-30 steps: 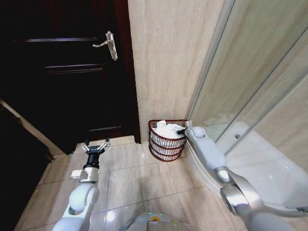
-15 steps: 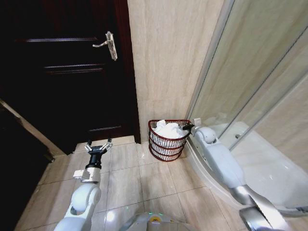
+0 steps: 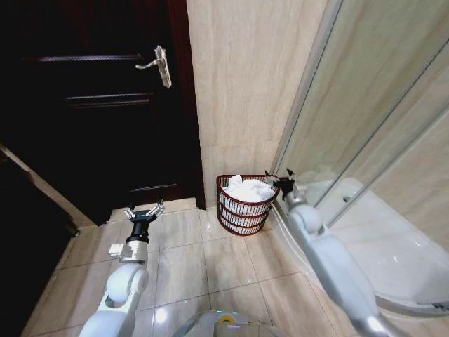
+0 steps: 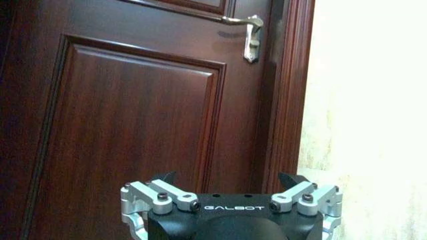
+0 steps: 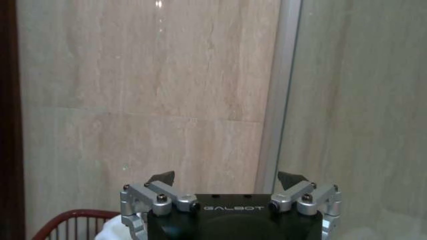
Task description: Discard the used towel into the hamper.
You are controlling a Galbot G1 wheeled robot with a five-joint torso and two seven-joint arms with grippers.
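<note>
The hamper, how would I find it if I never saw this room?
Find the dark wooden door and the beige tiled wall beside it. On the floor at that wall's foot, by the glass shower, stands the hamper: round red-brown wire, with a white towel inside.

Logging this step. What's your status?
Right gripper open, empty, beside hamper rim. Towel inside hamper. Left gripper open, idle near door. Nothing blocking.
</note>
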